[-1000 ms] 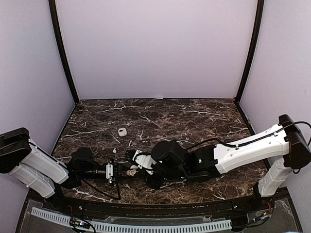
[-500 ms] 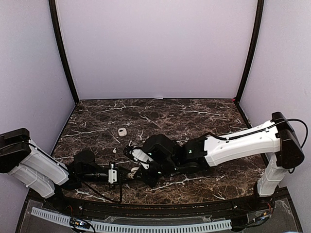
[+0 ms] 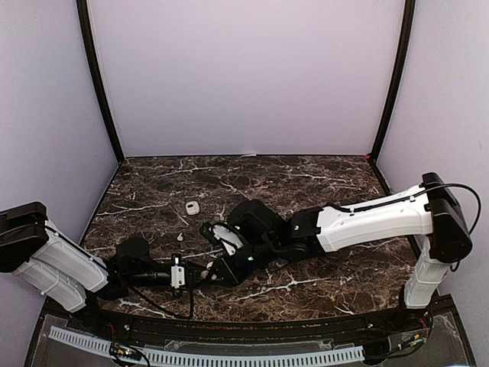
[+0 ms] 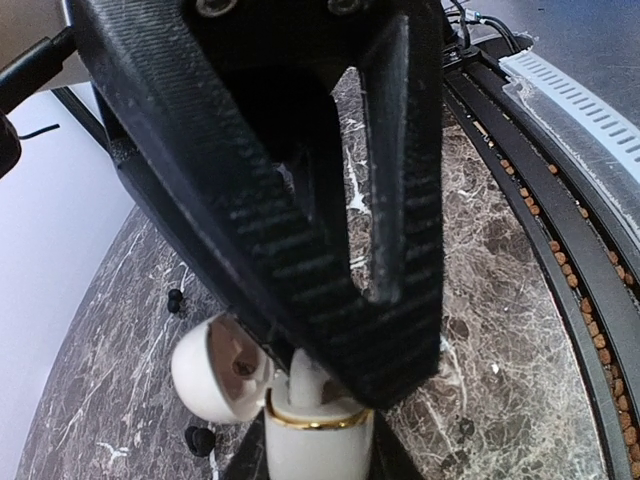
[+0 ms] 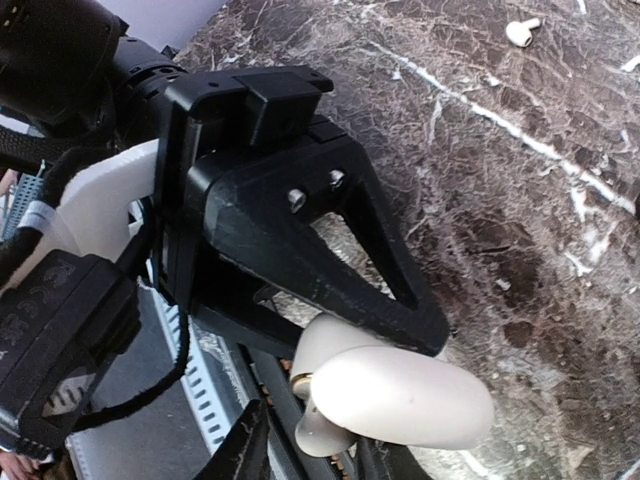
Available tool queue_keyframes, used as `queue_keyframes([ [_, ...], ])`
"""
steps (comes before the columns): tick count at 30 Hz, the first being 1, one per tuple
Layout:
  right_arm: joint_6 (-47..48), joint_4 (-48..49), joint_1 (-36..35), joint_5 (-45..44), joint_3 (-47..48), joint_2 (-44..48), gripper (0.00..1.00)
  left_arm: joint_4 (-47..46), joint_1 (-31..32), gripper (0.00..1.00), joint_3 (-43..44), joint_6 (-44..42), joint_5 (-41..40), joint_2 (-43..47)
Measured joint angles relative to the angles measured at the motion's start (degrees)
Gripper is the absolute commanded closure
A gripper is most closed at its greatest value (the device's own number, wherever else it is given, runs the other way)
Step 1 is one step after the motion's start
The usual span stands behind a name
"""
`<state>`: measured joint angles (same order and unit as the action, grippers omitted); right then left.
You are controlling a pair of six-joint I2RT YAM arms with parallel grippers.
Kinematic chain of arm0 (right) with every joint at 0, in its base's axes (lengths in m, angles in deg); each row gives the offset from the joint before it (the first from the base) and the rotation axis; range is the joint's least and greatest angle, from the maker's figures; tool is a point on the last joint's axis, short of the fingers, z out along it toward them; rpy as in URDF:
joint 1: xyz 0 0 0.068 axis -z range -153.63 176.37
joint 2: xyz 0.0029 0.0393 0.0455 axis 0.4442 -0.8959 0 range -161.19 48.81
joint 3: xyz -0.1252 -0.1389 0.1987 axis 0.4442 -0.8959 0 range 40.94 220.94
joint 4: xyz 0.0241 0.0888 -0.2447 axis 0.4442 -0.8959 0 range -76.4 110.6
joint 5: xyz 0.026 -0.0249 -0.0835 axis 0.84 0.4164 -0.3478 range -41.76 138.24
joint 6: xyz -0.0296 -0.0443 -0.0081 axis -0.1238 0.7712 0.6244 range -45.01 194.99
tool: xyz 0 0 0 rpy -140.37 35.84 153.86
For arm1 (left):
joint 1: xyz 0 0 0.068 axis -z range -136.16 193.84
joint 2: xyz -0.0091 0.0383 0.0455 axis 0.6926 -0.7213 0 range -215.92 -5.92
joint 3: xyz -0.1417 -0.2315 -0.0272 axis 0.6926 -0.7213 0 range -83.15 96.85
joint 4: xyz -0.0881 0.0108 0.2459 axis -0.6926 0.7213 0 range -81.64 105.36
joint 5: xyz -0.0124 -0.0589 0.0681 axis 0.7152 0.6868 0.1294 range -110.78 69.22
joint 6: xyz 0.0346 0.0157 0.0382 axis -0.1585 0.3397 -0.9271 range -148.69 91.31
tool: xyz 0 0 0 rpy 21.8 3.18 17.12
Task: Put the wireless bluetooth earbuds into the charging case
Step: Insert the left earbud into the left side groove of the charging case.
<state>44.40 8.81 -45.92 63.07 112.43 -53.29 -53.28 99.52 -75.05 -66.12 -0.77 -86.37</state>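
My left gripper (image 3: 197, 271) is shut on a white charging case (image 4: 318, 445) with a gold rim, held near the table's front. Its lid (image 4: 212, 368) hangs open to the left. The lid also shows in the right wrist view (image 5: 410, 395). My right gripper (image 3: 220, 267) comes in from the right and is partly open around a white earbud (image 5: 328, 438). The earbud (image 4: 303, 385) stands in the case's mouth under the right gripper's black finger (image 4: 300, 200). Two black earbuds (image 4: 176, 298) (image 4: 200, 438) lie on the marble beside the case.
A second small white case (image 3: 192, 207) lies at the middle left of the marble table (image 3: 321, 183). A loose white earbud (image 3: 180, 237) lies nearer my left arm. Another white earbud (image 5: 520, 30) shows in the right wrist view. A cable rail (image 3: 229, 355) runs along the front edge.
My right arm has stretched further left and its gripper has come down onto the case held by my left gripper. The left gripper has barely moved.
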Motion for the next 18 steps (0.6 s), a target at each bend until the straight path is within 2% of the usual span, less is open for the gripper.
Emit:
queue_keyframes([
  [6,-1.0,1.0,0.3,2.5,0.0,0.3,0.61,-1.5,0.0,0.93,-0.4,2.0,0.3,0.0],
  [12,-1.0,1.3,0.5,3.4,-0.8,2.6,0.63,-5.6,0.0,0.94,-0.8,4.5,2.1,0.0],
  [18,-0.2,1.6,1.0,3.1,-2.8,6.2,0.63,-9.9,-3.2,0.93,-2.5,9.5,8.9,1.1],
])
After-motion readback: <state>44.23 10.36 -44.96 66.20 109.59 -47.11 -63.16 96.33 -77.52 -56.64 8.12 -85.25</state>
